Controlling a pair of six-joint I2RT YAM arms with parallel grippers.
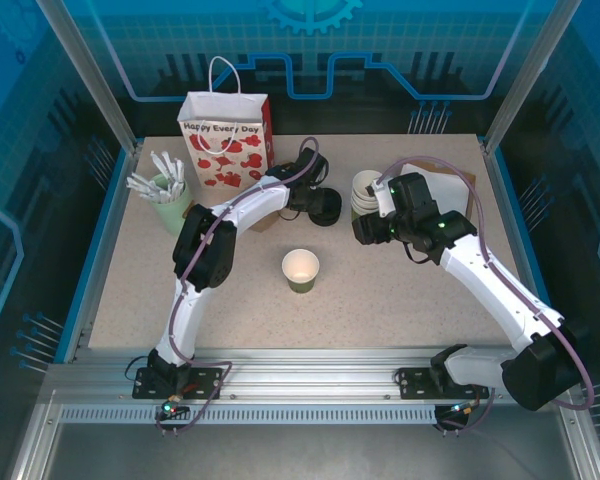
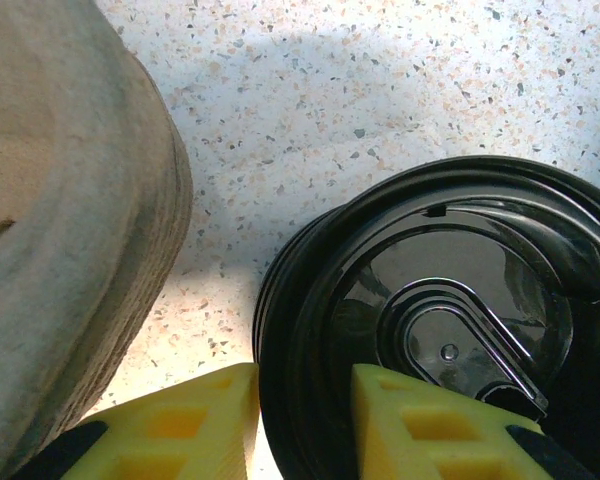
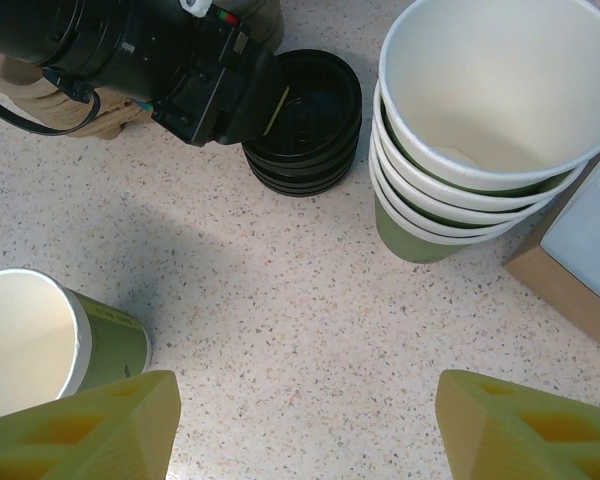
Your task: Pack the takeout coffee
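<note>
The takeout coffee cup [image 1: 300,268] [image 3: 40,330], green outside and white inside, stands upright and lidless in the middle of the table. Behind it lies a stack of black lids [image 1: 323,207] [image 3: 305,125]. My left gripper [image 1: 305,200] [image 2: 305,385] reaches down onto that stack. Its yellow fingers are part open around the rim of the top black lid [image 2: 460,300], one outside the rim and one inside. My right gripper [image 1: 365,230] [image 3: 308,390] hovers open over bare table to the right of the cup and the lids, holding nothing.
A stack of lidless green cups [image 1: 365,190] [image 3: 480,130] stands right of the lids, beside a brown box [image 1: 440,185] [image 3: 580,250]. Tan cardboard sleeves [image 2: 70,230] lie left of the lids. A red-and-white paper bag [image 1: 225,140] and a pale green cup of white sticks [image 1: 168,195] stand back left.
</note>
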